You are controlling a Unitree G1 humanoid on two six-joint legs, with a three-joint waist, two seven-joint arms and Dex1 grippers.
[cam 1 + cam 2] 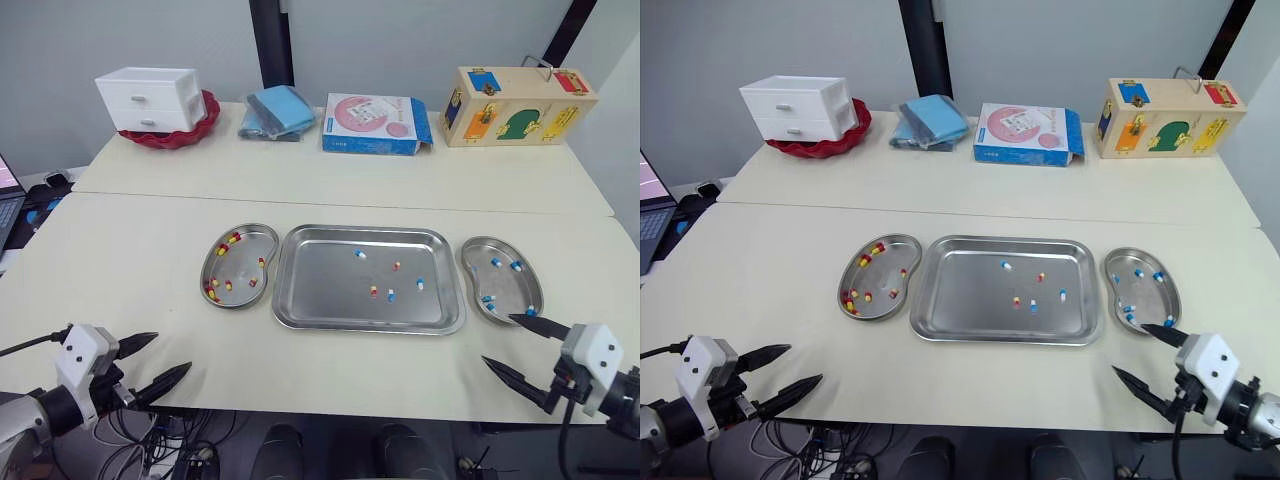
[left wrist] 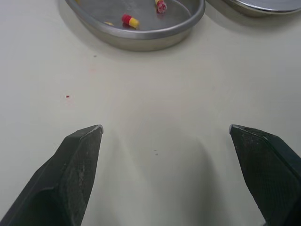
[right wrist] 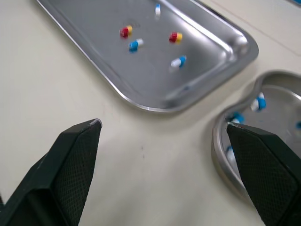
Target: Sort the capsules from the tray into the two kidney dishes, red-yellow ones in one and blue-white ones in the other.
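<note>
Nearest the robot, the left tool (image 1: 172, 353) hovers over the front edge of the worktop (image 1: 120, 260), at about 8 o'clock from the tray (image 1: 320, 295). It is released, its two black fingers spread wide with nothing between them. The right tool (image 1: 498, 339) hangs at about 4 o'clock from the tray, likewise released and empty, with one fingertip close to the near rim of the right kidney dish (image 1: 510, 288). Farther in, the tray lies mid-worktop and holds five loose capsules (image 1: 373, 291), three blue-white and two red-yellow, scattered apart from one another over its middle and right part. The left kidney dish (image 1: 243, 258) sits just beside the tray at 9 o'clock and holds several red-yellow capsules (image 1: 222, 250). The right kidney dish sits just beside it at 3 o'clock and holds a few blue-white capsules (image 1: 516, 266). Along the far side, from 10 round to 2 o'clock, stand a white drawer unit (image 1: 150, 98) in a red bowl (image 1: 175, 137), folded blue cloths (image 1: 278, 110), a pink-and-blue box (image 1: 375, 123) and a wooden lock box (image 1: 518, 105).
</note>
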